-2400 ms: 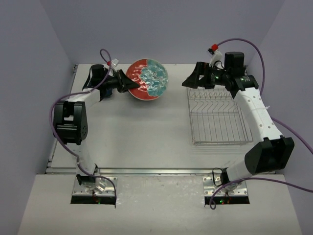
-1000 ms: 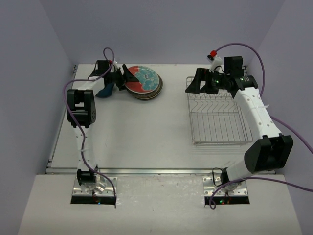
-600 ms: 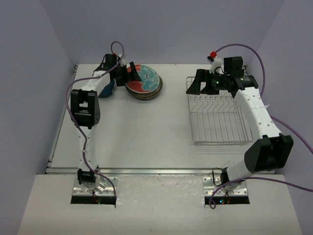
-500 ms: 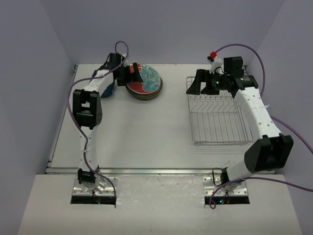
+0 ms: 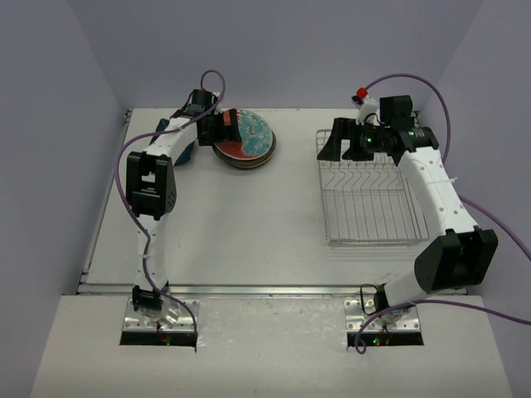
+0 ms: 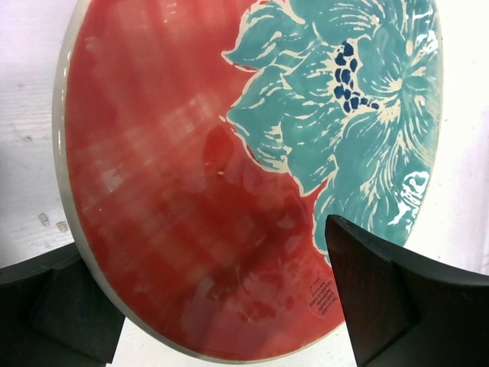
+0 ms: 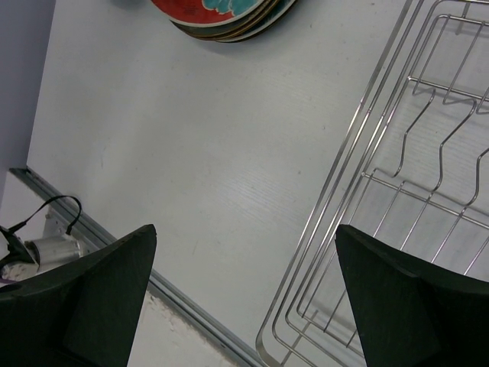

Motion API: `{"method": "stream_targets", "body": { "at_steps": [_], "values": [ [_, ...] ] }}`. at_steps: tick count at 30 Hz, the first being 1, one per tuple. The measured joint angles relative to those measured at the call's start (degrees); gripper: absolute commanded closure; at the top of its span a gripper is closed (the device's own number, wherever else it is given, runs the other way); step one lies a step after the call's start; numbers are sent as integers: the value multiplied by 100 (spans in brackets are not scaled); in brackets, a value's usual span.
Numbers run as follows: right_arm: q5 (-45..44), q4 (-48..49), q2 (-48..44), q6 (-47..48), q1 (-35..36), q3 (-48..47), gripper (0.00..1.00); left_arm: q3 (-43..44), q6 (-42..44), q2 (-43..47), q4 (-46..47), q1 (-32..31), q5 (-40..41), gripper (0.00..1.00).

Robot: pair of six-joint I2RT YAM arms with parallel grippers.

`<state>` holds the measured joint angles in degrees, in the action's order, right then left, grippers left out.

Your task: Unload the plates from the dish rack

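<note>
The plates (image 5: 247, 139) lie flat in a stack at the back left of the table. The top one (image 6: 229, 153) is red with a teal flower. My left gripper (image 5: 226, 128) hovers over the stack's left edge, open, its fingers (image 6: 390, 298) spread either side of the top plate's near rim without holding it. The dish rack (image 5: 373, 211) stands on the right with no plate in it. My right gripper (image 5: 336, 148) hangs open above the rack's back left corner (image 7: 397, 191), nothing between its jaws. The stack (image 7: 221, 15) also shows at the top of the right wrist view.
A blue-teal object (image 5: 181, 149) lies just left of the stack, partly under the left arm. A metal rail (image 5: 249, 288) runs along the table's near edge. Purple walls close in the back and both sides.
The left arm lowered the tilted red plate onto the stack, opened its jaws and shifted right. The right arm has barely moved.
</note>
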<state>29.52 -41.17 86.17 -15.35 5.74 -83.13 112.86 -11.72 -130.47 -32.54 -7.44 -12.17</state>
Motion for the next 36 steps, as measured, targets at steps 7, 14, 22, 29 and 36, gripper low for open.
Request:
{"method": "stream_targets", "body": {
  "at_steps": [7,14,22,29,36],
  "values": [
    [-288,-4,0,-39,0,-83,1,0,383,375,-344,-111,1129,0],
    [-670,-4,-10,-111,0,-85,1,-6,724,917,-491,-138,1665,0],
    [-1242,527,-893,-34,0,908,1,-1912,992,2845,-254,-256,1207,0],
    [-1943,1160,-2381,405,1,2580,1,-4005,1264,5325,384,-349,987,0],
    [-2528,1437,-3221,889,0,3752,1,-5529,1502,6844,610,-349,987,0]
  ]
}}
